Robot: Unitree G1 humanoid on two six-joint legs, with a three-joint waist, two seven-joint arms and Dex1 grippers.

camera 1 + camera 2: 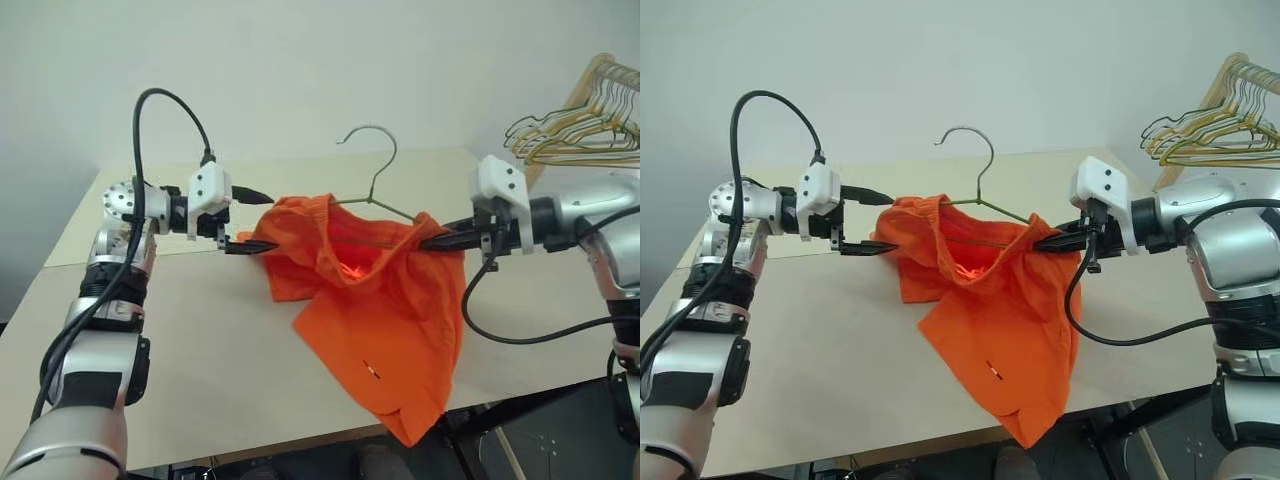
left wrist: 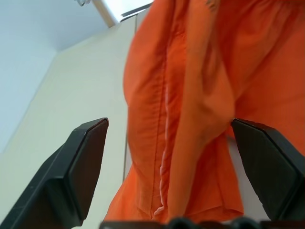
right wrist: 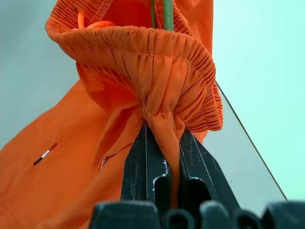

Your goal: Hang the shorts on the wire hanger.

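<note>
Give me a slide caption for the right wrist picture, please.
Closed jaws of the right gripper pinch the gathered waistband of the orange shorts, with the wire hanger rising behind.

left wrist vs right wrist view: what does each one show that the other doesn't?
Left wrist view: the left gripper with its two black fingers standing wide open on either side of the shorts, closed on nothing, above the table. Right wrist view: the right gripper shut on a pinch of the gathered waistband, the wire hanger entering the waist opening, and a tiny white mark on the fabric. Both share the orange shorts.
</note>
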